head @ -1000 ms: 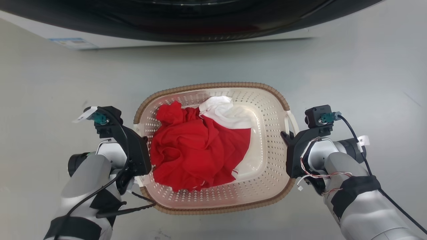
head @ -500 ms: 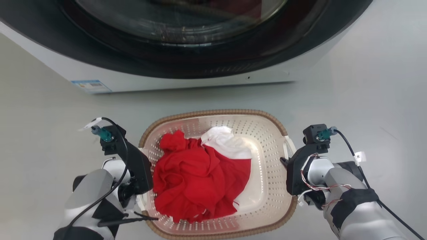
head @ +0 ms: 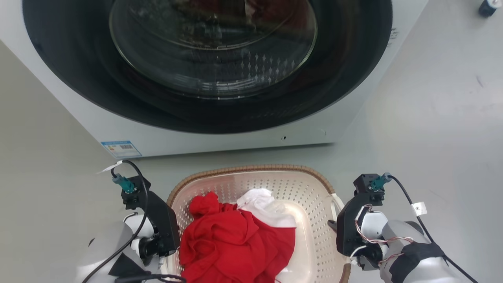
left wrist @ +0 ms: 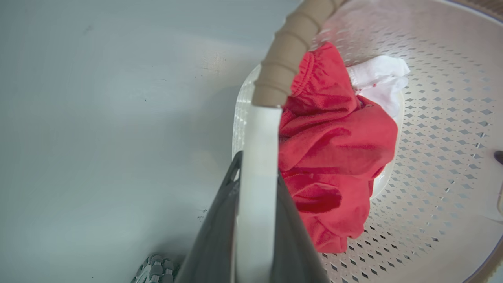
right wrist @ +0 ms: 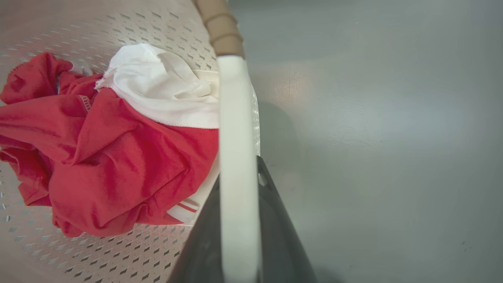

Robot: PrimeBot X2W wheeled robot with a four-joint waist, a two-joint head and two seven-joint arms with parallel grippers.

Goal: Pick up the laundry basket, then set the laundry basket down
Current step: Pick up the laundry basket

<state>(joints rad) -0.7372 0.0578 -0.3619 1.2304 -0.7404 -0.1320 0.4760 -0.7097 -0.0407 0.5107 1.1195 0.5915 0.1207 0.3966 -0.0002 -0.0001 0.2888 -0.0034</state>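
Observation:
The laundry basket (head: 251, 169), cream perforated plastic with a brown woven-look rim, is low in the head view in front of the washing machine. It holds a crumpled red cloth (head: 235, 247) and a white cloth (head: 267, 206). My left gripper (head: 168, 245) is shut on the basket's left white handle (left wrist: 257, 177). My right gripper (head: 338, 236) is shut on the right white handle (right wrist: 235, 157). Dark fingers (left wrist: 214, 243) clamp the strap from both sides in each wrist view. I cannot tell whether the basket's base touches the floor.
The white washing machine (head: 220, 141), with its round dark glass door (head: 212, 47), stands close behind the basket. Grey floor (head: 432, 118) stretches to the right and the left. A small dark object (head: 487, 6) sits at the far top right.
The head camera has moved: the washing machine takes up much more of the picture, and the basket and both grippers sit lower in it. Both grippers keep their hold on the handles.

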